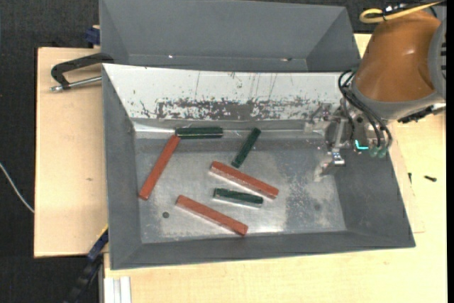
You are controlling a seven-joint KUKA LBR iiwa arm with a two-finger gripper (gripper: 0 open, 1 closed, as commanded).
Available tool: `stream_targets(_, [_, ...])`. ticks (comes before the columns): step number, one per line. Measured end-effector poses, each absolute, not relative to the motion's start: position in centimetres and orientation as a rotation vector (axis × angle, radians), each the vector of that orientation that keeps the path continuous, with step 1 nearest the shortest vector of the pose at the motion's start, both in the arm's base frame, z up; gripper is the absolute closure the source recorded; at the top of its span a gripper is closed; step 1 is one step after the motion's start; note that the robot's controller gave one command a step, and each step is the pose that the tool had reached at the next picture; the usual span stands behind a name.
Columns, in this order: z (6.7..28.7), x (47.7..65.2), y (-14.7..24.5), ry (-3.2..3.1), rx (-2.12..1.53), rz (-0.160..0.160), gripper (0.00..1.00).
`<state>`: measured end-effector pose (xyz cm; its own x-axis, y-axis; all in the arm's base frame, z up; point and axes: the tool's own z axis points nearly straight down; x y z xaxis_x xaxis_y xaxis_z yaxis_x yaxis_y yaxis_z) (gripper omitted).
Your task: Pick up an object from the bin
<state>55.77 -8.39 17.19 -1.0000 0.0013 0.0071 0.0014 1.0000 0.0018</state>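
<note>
My gripper (332, 154) hangs low at the right side of the bin, near the right wall, above bare bin floor. No loose thing lies under it. Nearest on its left is a red flat bar (243, 179) lying slantwise in the middle of the bin. Just below that rests a short dark green bar (237, 197). Another dark green bar (245, 147) lies tilted above them, closer to the back wall.
Further left are a long red bar (158, 168) along the left wall, a dark green bar (199, 131) at the back wall and a red bar (211, 214) near the front. A small dark speck (165, 216) sits at the front left. The orange-covered arm reaches in from the right.
</note>
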Motion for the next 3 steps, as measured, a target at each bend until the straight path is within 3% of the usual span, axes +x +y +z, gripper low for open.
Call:
stream_targets(1, [17.7, 56.0, -8.4, -3.143, 0.000, -0.001, 0.00])
stream_targets(2, [14.2, 56.0, -5.5, -3.147, -0.116, 0.001, 0.00])
stream_targets(3, [9.9, 54.8, -4.5, -3.143, -0.057, -0.005, 0.00])
